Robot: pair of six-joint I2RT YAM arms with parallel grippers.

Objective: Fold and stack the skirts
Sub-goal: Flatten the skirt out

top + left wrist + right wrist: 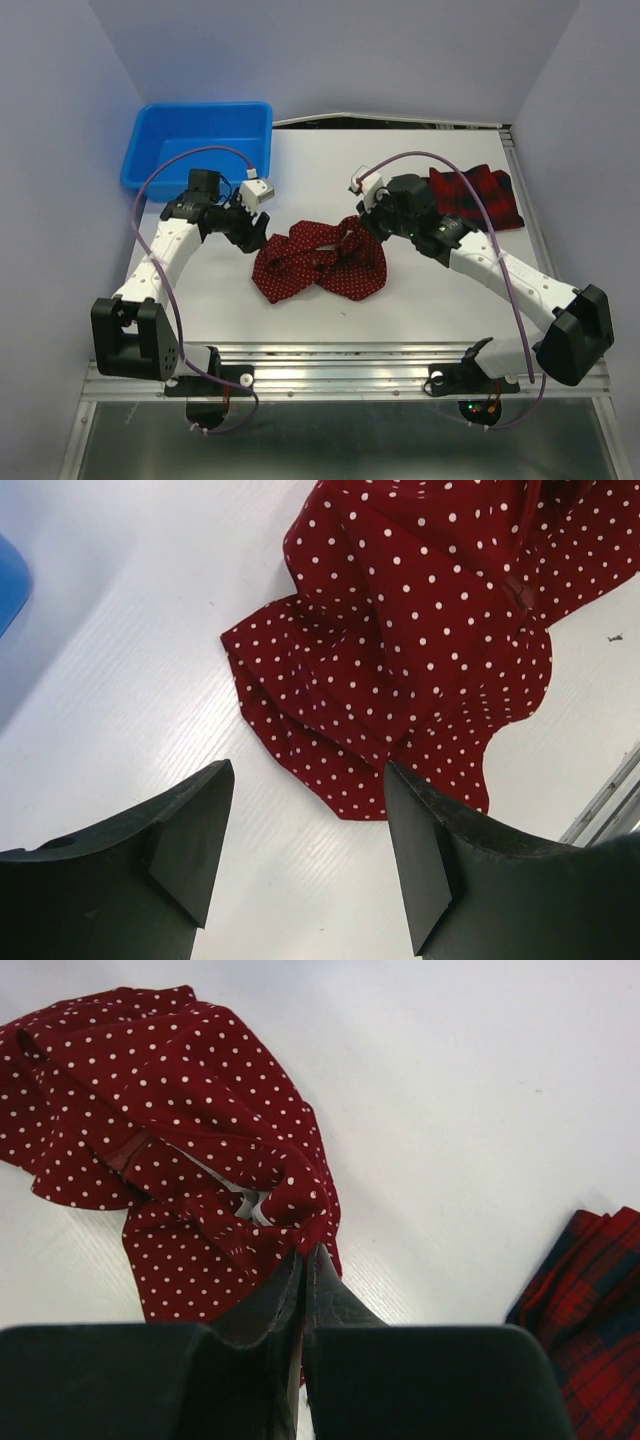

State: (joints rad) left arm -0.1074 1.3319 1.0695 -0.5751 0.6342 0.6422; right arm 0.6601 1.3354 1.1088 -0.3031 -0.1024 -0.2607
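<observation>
On the table (420, 310), the polka-dot skirt (320, 265) is clamped by the right gripper (305, 1252), its left corner seen just ahead of the released left gripper (307, 780).

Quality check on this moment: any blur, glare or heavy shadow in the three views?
Top external: even light, sharp, soft shadows only. Left wrist: polka-dot skirt crisp, table bright yet its ribbing shows; open left claw a dark foreground mass. Right wrist: right claw, shut on the polka-dot skirt, blacks out the bottom; plaid skirt sharp at the right edge.
</observation>
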